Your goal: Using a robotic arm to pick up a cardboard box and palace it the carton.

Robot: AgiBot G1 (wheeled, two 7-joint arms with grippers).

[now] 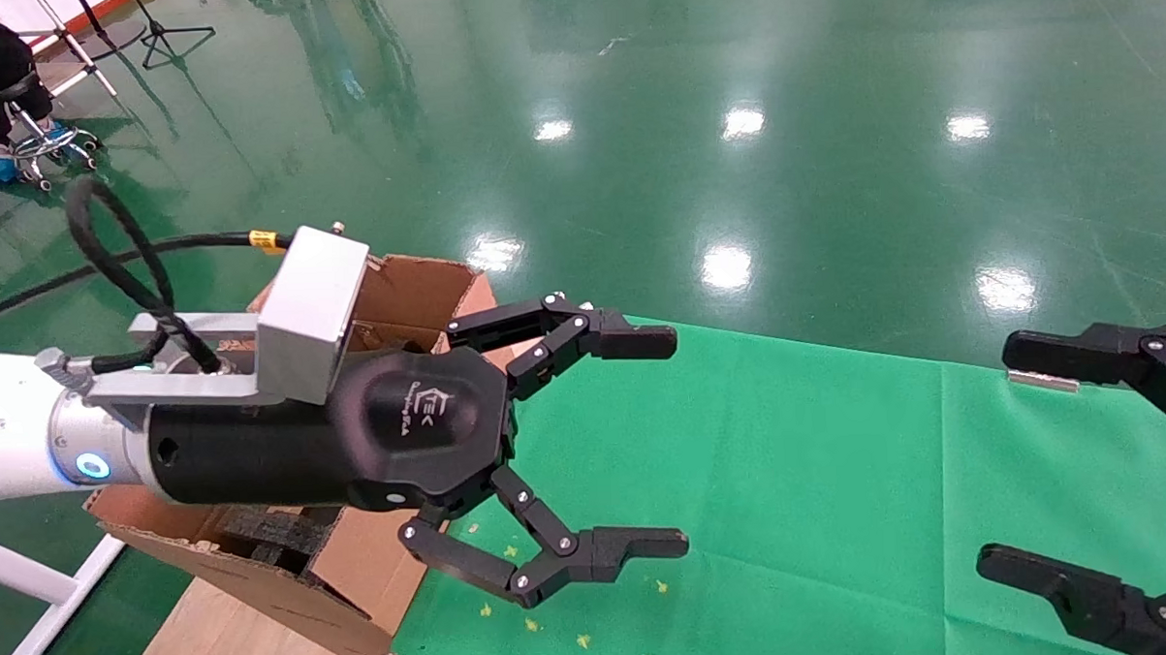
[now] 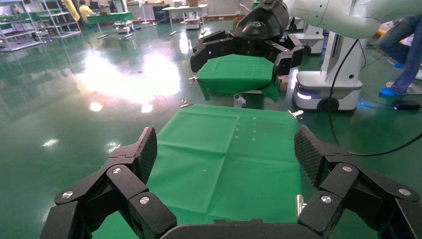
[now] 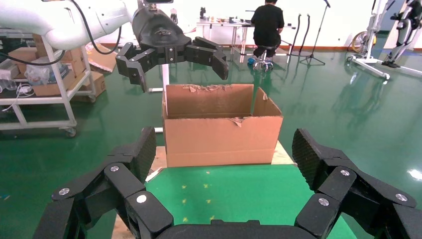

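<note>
While I look down from the head camera, my left gripper [image 1: 679, 440] hangs spread wide and empty above the near edge of the carton [image 1: 417, 290], over the green cloth [image 1: 792, 475]. My right gripper [image 1: 995, 459], also spread and empty, sits at the far right. The cardboard box does not show.

From the left wrist, I see only bare cloth between the fingers [image 2: 144, 152].

From the right wrist, the carton [image 3: 221, 132] stands straight ahead, my left gripper [image 3: 174, 64] above it. I cannot tell which way the box lies.
</note>
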